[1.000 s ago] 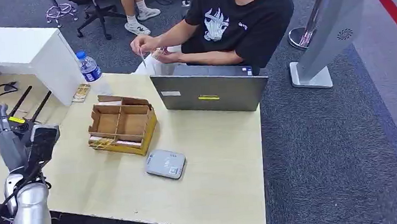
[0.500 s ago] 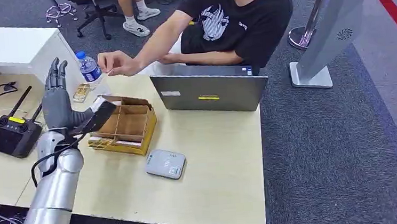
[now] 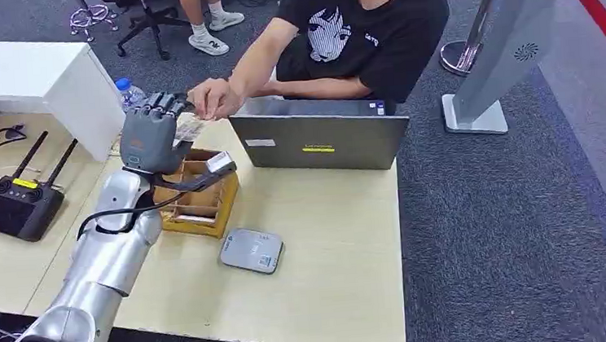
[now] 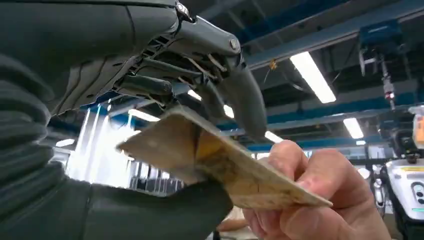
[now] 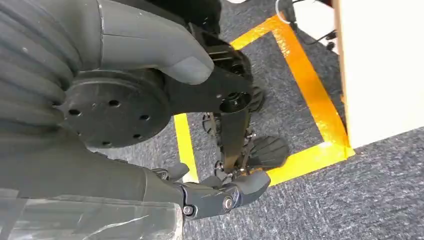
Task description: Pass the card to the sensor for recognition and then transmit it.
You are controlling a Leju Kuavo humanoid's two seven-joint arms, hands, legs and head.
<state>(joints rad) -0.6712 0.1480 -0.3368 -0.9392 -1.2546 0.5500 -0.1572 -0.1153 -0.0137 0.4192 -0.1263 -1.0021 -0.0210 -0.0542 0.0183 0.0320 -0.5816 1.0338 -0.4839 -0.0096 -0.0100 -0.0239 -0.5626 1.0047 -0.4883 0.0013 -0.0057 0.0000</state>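
My left hand [image 3: 152,136] is raised over the back of the table, in front of a seated person. That person's hand [image 3: 211,98] reaches out to it. In the left wrist view a worn tan card [image 4: 220,167] lies on my thumb [image 4: 150,212], with my fingers [image 4: 245,105] spread just above it. The person's fingers [image 4: 320,200] still pinch the card's other end. The grey sensor pad [image 3: 251,250] lies flat on the table, nearer the front edge and apart from the hand. My right hand [image 5: 112,107] hangs beside the table over the carpet and holds nothing.
A compartmented cardboard box [image 3: 196,200] sits under my left forearm. A grey laptop [image 3: 322,141] stands at the back of the table [image 3: 333,283]. A black remote [image 3: 21,205] lies far left, with a water bottle [image 3: 128,91] beside a white block [image 3: 31,74].
My left arm has swung from the table's left side up and rightward to the person. The person's hand has reached forward with the card and set it between my thumb and fingers.
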